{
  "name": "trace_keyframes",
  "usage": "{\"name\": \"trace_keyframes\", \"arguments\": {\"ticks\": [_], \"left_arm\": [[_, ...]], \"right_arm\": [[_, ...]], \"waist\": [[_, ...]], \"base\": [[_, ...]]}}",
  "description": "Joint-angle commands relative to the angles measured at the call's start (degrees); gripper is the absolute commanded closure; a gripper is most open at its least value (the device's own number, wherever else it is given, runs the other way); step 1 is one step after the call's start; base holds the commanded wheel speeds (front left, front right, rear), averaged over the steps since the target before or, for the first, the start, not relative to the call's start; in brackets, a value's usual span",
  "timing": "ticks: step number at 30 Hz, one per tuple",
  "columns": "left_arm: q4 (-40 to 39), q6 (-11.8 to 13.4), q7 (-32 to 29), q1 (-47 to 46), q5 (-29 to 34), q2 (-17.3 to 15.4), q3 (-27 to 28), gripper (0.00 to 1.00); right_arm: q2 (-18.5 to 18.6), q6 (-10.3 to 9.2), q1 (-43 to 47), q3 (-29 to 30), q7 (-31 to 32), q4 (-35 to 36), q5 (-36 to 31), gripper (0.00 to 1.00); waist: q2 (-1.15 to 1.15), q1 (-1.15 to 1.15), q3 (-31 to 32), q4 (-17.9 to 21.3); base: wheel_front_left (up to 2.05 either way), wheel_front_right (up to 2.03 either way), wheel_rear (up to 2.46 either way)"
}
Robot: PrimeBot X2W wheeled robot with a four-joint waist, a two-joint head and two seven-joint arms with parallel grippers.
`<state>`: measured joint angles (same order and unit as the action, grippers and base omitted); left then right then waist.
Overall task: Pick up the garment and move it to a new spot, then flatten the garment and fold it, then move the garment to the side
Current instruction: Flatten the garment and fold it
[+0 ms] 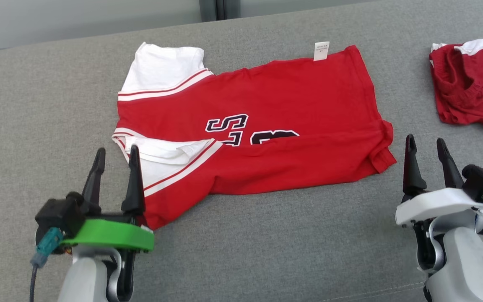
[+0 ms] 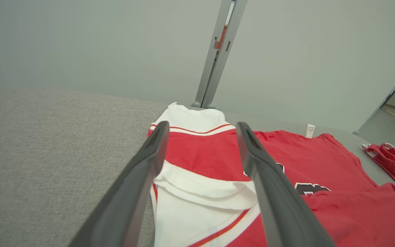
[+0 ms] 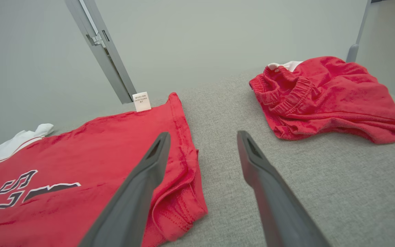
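The garment (image 1: pixel 275 105) is a red jersey with white sleeves and black lettering, lying sideways on the grey cushion with its near edge folded over the lettering. My left gripper (image 1: pixel 113 157) stands open at the jersey's near left corner, over the white sleeve (image 2: pixel 201 202). Just off the garment's near right corner (image 3: pixel 180 206) my right gripper (image 1: pixel 426 144) is open above bare cushion. Neither holds anything. The white tag (image 1: pixel 321 50) sticks out at the far edge.
A second red piece of clothing (image 1: pixel 472 90), crumpled, lies at the far right of the grey cushion (image 1: pixel 36 105). Behind the cushion are a pale wall and a grey post (image 2: pixel 218 51). The cushion's far edge curves away at the top.
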<state>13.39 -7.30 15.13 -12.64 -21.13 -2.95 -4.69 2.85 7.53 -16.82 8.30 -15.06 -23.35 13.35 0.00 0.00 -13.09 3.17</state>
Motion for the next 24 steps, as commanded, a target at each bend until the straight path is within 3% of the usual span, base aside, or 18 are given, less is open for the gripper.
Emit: {"name": "trace_keyframes", "arguments": {"ticks": [1, 11, 22, 23, 24], "left_arm": [[0.2, -0.2, 0.0, 2.5, -0.5, -0.1, -0.2, 0.0], [3.8, 1.0, -11.2, 10.0, -4.7, -0.6, -1.4, 0.0], [9.0, 5.8, -18.9, 6.5, -9.1, -0.1, -2.8, 0.0], [9.3, 5.7, -18.9, 6.3, -9.6, -0.1, -3.0, 0.06], [9.6, 5.7, -19.1, 6.2, -9.9, -0.1, -3.1, 0.38]], "right_arm": [[0.1, -0.09, 1.7, 0.1, -0.1, 0.2, -1.1, 0.0], [0.1, -0.09, 4.5, 0.5, -0.1, -3.0, -3.4, 0.0], [0.1, -0.1, 2.0, -1.5, -0.1, -4.4, -3.7, 0.0], [0.1, -0.1, 1.8, -1.5, -0.1, -4.6, -3.8, 0.0], [0.1, -0.1, 1.5, -1.5, -0.1, -4.9, -4.0, 0.0]], "waist": [[0.0, 0.0, 1.7, -0.6], [0.0, 0.0, 4.6, -1.7], [0.0, 0.0, 2.6, -0.1], [0.0, 0.0, 2.3, 0.0], [0.0, 0.0, 2.2, 0.1]], "base": [[0.0, 0.0, 0.0], [0.0, 0.0, 0.0], [0.0, 0.0, 0.0], [0.0, 0.0, 0.0], [0.0, 0.0, 0.0]]}}
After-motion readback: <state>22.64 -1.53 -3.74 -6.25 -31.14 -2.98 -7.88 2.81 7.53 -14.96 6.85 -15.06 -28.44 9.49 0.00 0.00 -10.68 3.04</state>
